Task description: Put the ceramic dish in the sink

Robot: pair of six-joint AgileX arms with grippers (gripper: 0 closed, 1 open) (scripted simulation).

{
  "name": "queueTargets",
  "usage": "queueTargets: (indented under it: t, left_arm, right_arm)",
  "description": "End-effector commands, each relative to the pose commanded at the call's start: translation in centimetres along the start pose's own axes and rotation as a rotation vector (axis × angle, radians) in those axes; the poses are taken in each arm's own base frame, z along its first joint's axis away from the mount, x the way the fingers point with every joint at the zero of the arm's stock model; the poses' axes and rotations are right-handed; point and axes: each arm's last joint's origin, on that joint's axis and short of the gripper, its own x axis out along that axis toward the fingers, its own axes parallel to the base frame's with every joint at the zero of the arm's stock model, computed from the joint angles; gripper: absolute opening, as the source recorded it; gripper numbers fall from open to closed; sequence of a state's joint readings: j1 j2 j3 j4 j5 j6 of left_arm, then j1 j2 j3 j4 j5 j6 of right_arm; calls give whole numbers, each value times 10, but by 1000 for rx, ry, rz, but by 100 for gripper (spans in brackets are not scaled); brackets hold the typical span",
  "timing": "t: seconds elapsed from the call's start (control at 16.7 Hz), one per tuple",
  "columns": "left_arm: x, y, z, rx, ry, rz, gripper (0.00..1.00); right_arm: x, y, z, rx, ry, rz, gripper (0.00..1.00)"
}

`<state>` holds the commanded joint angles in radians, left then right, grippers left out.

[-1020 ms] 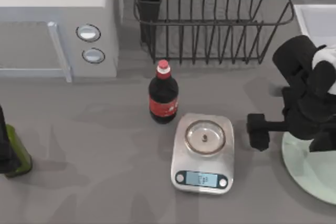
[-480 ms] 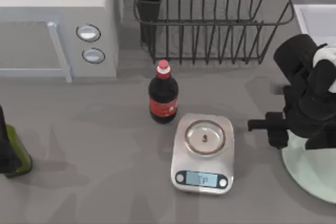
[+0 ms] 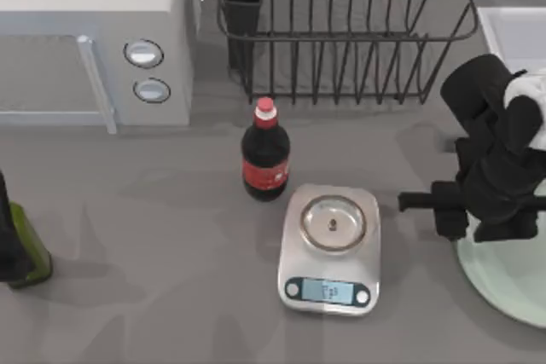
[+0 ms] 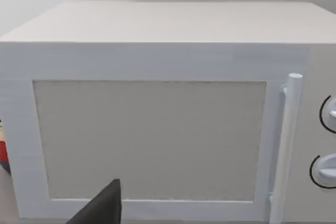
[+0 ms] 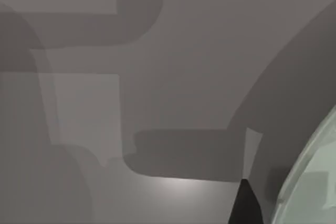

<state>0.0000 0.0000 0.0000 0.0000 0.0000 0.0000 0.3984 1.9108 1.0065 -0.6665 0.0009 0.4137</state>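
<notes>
Pale mint-green ceramic dish [image 3: 510, 283] lying flat on the grey table [image 3: 153, 236] at the lower right of the top view, partly cut off by the frame's edge and partly hidden under the right arm. Right gripper [image 3: 444, 210] low at the dish's left rim, at the right middle of the frame; cannot tell if clenched or released. In the right wrist view, a curved bit of the dish's rim [image 5: 310, 182] at the lower right, with one dark fingertip [image 5: 244, 205] just beside it over the table. White-grey sink [image 3: 516, 31] at the upper right corner, well apart from the dish. Black wire dish rack [image 3: 341, 31] along the top middle. Dark cola bottle [image 3: 265, 155] with a red cap upright in the middle, near the silver kitchen scale [image 3: 330, 249] just to its lower right. White microwave [image 3: 94, 40] at the upper left, its door and handle big in the left wrist view. Left gripper [image 3: 8, 245] parked at the far left edge, beside a green bottle [image 3: 30, 249]; cannot tell its grip either.
</notes>
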Motion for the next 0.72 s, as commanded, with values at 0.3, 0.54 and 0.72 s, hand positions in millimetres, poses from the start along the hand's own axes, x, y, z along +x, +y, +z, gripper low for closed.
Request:
queueTargets:
  t: [0.3,0.54,0.72]
  left_arm:
    - [0,0,0,0,0,0,100]
    - [0,0,0,0,0,0,100]
    - [0,0,0,0,0,0,100]
  right_arm:
    - [-29,-1,10,14,-96,34,0]
    - [-60,6,27,19,-86,27,0]
    - [-113,14,40,14,-78,27,0]
